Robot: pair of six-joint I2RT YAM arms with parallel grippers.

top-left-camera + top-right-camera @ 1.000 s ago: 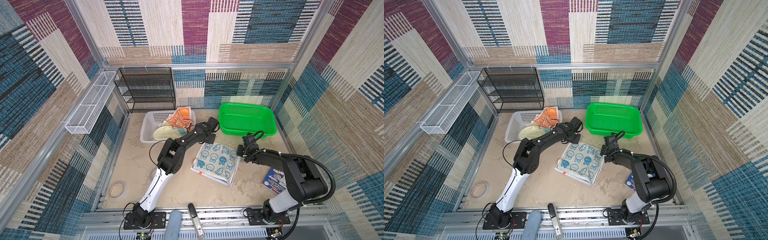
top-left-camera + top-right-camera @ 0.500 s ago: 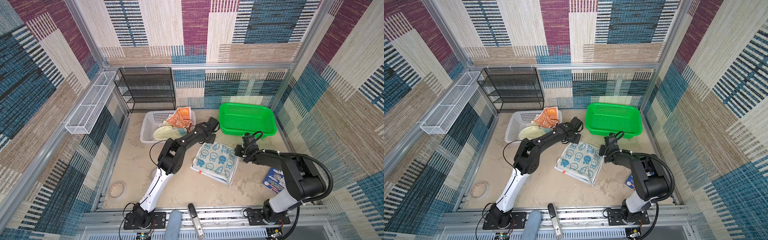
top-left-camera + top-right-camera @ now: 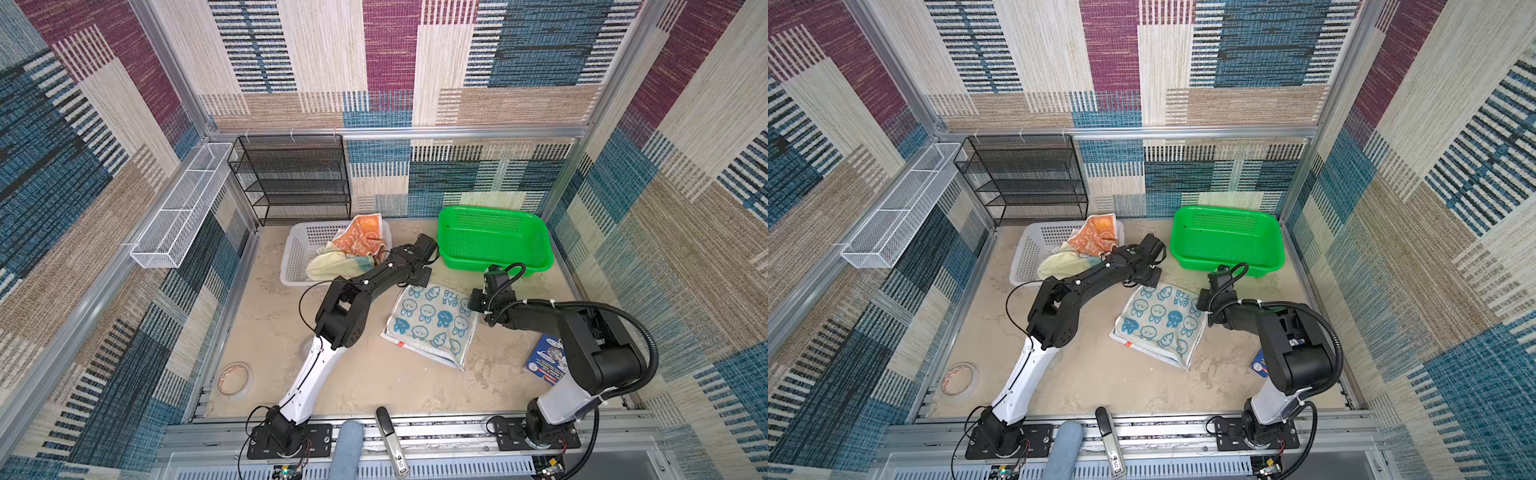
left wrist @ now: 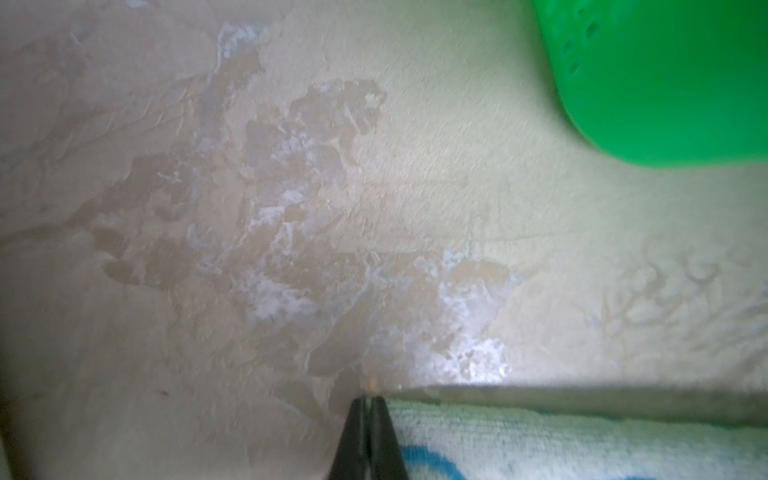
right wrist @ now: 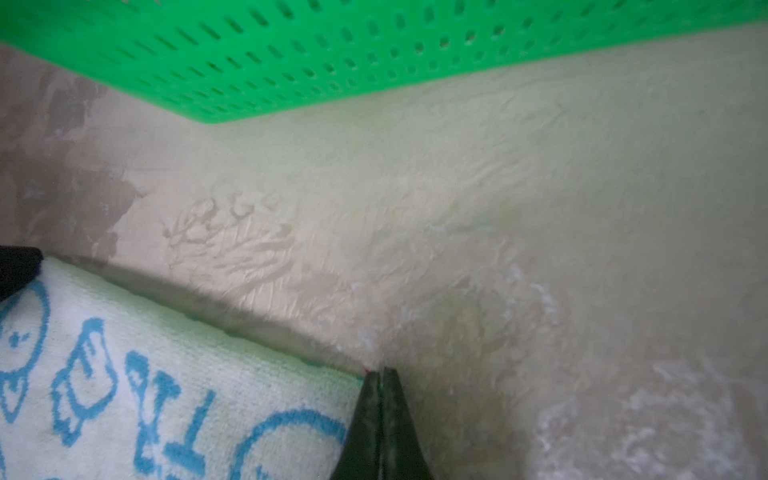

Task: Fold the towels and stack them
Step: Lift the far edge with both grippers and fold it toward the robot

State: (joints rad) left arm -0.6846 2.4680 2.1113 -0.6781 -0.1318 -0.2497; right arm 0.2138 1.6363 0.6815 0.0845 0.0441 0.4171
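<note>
Left tool (image 4: 369, 400) and right tool (image 5: 379, 371) pressed together, apparently pinching bunny towel (image 3: 432, 322) corners, 11 and 2 o'clock

Your left arm (image 3: 365, 286) stretches forward and low, left gripper (image 4: 369, 401) with jaws pressed together. Your right arm (image 3: 540, 316) folds inward, wrist low, right gripper (image 5: 380, 372) closed too; tips apparently touching, though that view is blurred.

White towel (image 3: 432, 322) with blue bunnies; orange-printed towel (image 3: 363, 235); pale yellow towel (image 3: 328, 266); green basket (image 3: 494, 241); white basket (image 3: 297, 253).
</note>
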